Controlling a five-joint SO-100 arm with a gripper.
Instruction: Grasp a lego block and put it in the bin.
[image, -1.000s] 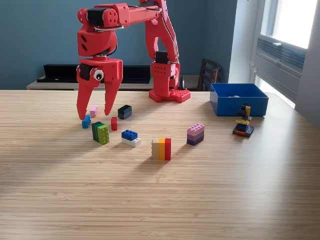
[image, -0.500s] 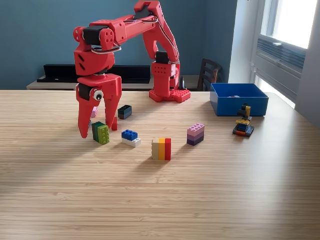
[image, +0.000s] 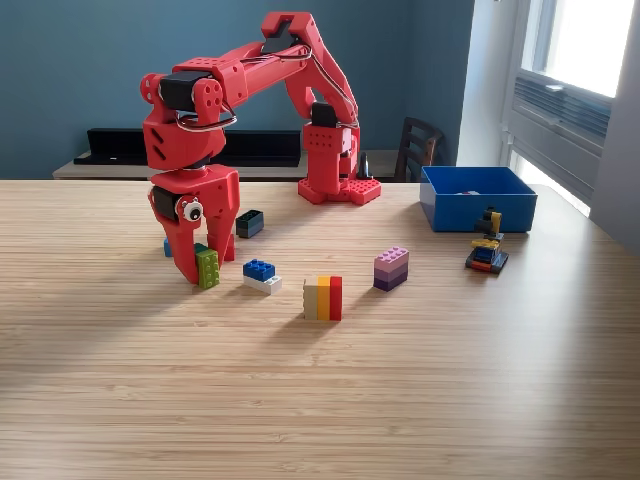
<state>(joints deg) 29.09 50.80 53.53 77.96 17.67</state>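
My red gripper (image: 207, 265) is down at the table on the exterior view's left. Its two fingers have closed in on a green lego block (image: 209, 270). The near finger (image: 188, 262) covers most of the block's dark half, so mostly the lime half shows. The block still rests on the wood. The bin (image: 478, 212) is a shallow blue box at the far right, well apart from the gripper.
Close by lie a blue-and-white block (image: 262, 277), a dark block (image: 249, 223) and a small blue piece (image: 168, 246). Further right stand a cream-orange-red stack (image: 322, 298) and a purple stack (image: 391, 268). A multicoloured pile (image: 487, 250) sits before the bin. The arm's base (image: 338, 190) is at the back.
The gripper has come down onto the green block. Its fingers have narrowed from wide open to the block's width.
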